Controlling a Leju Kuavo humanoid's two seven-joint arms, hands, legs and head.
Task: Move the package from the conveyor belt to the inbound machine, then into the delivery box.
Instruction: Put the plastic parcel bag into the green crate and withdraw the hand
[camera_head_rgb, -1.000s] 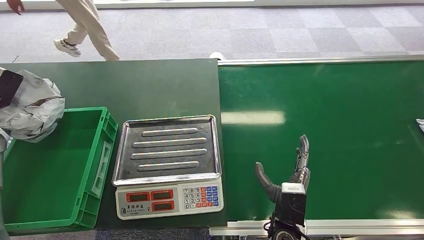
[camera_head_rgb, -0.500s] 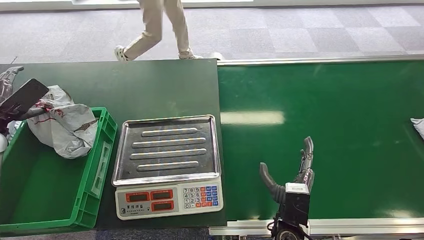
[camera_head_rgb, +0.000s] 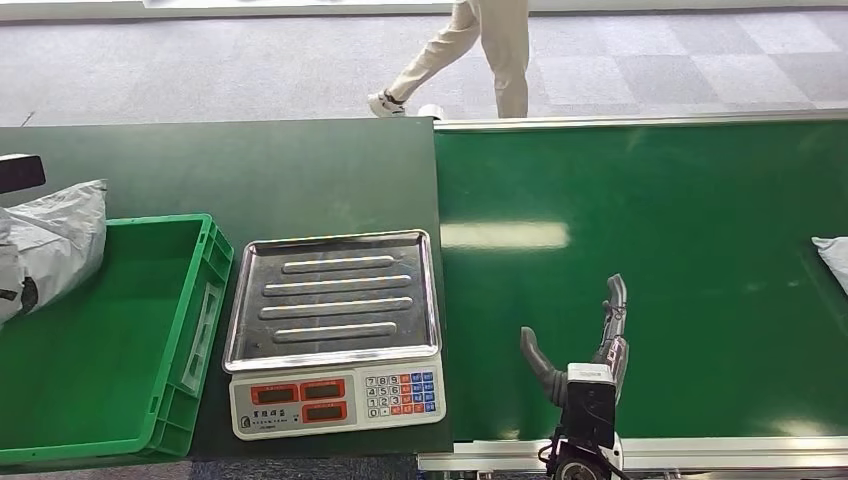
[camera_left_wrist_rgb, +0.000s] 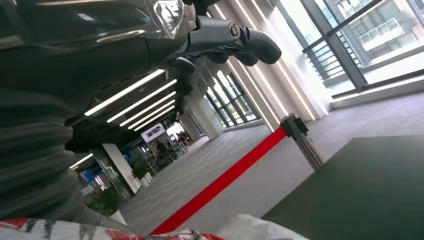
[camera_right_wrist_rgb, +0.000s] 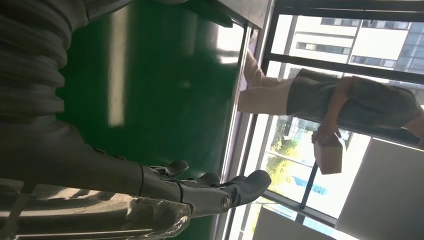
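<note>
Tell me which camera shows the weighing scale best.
The head view: the weighing scale sits whole between the green crate and the conveyor belt, tray bare. Both wrist views look elsewhere.

small printed characters on the front panel of the scale (camera_head_rgb: 338, 390), too small to read. numbers on its coloured keypad (camera_head_rgb: 401, 394) also too small. no other readable text.
</note>
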